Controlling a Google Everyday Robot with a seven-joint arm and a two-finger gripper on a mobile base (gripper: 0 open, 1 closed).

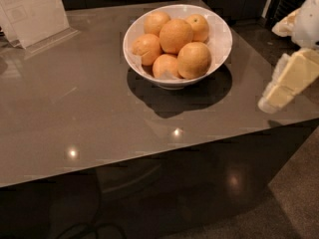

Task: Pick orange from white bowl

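On the grey table [75,108] sits the white bowl [222,40], full of fruit. At its front right side lies the orange [194,59], big and smooth. Well off to the right hangs the gripper [288,83], touching nothing. It is open.

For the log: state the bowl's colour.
The bowl is glossy white, camera view; the gripper is at the right edge.

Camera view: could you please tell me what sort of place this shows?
Probably an office break area or kitchenette: a glossy grey table, a white bowl of oranges, and a standing printed sign. The gripper hangs over the table's right edge.
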